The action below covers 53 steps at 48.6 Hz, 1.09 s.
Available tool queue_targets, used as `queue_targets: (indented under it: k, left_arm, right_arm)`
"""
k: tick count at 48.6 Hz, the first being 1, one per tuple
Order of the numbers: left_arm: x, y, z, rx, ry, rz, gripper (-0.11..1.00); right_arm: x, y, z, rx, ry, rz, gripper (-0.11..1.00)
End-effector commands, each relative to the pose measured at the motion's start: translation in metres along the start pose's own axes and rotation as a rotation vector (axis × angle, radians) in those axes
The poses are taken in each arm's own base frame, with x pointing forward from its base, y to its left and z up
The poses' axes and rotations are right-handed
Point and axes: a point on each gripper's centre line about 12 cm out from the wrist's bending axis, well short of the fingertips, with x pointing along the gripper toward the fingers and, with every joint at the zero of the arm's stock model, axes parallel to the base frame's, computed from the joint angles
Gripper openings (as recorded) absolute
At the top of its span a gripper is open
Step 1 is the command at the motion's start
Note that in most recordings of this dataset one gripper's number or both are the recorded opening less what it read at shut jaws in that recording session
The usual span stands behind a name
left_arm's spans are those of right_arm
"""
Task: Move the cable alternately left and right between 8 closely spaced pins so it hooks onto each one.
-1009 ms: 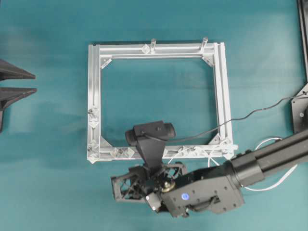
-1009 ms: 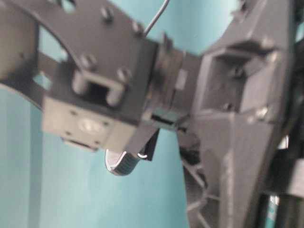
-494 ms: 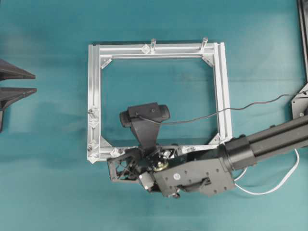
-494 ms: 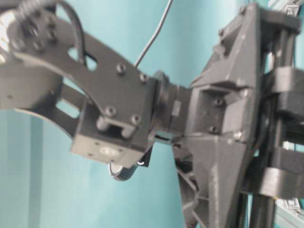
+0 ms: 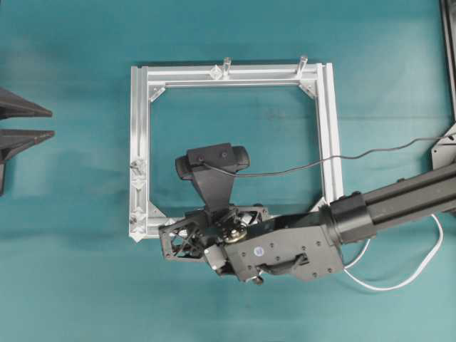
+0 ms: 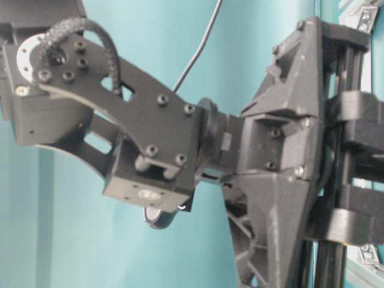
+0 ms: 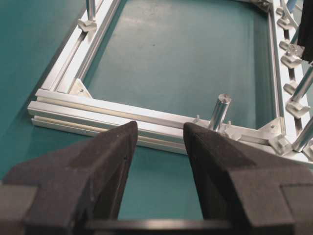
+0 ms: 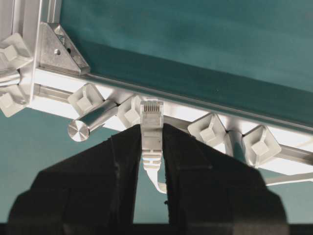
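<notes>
Your cable (image 8: 150,134) sits pinched between the right gripper (image 8: 146,142) fingers, its clear plug end poking out over the frame (image 5: 140,142) rail, right beside the pins (image 8: 210,129) and a standing metal post (image 8: 90,122). The cord's slack loops on the table by the right arm (image 5: 399,203), which stretches low across the frame's near rail. Your left gripper (image 7: 159,142) hangs level with jaws spread wide, gripping nothing. No readable writing shows anywhere.
</notes>
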Motion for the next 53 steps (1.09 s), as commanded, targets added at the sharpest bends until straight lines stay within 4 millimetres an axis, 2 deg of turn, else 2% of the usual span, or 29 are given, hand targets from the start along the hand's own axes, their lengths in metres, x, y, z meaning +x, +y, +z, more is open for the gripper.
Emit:
queue_targets:
  k: [1, 43, 53]
  left_arm:
    - [-0.0001, 0.0000, 0.0070, -0.001, -0.017, 0.003, 0.50]
    - [-0.0001, 0.0000, 0.0069, -0.001, -0.016, 0.003, 0.50]
    - [-0.0001, 0.0000, 0.0070, -0.001, -0.017, 0.003, 0.50]
  right_arm:
    - [-0.0122, 0.0054, 0.0034, 0.007, 0.006, 0.033, 0.16]
    - [-0.0128, 0.0046, 0.0033, 0.005, 0.004, 0.030, 0.16]
    - [-0.0101, 0.0057, 0.0115, 0.002, -0.005, 0.025, 0.16]
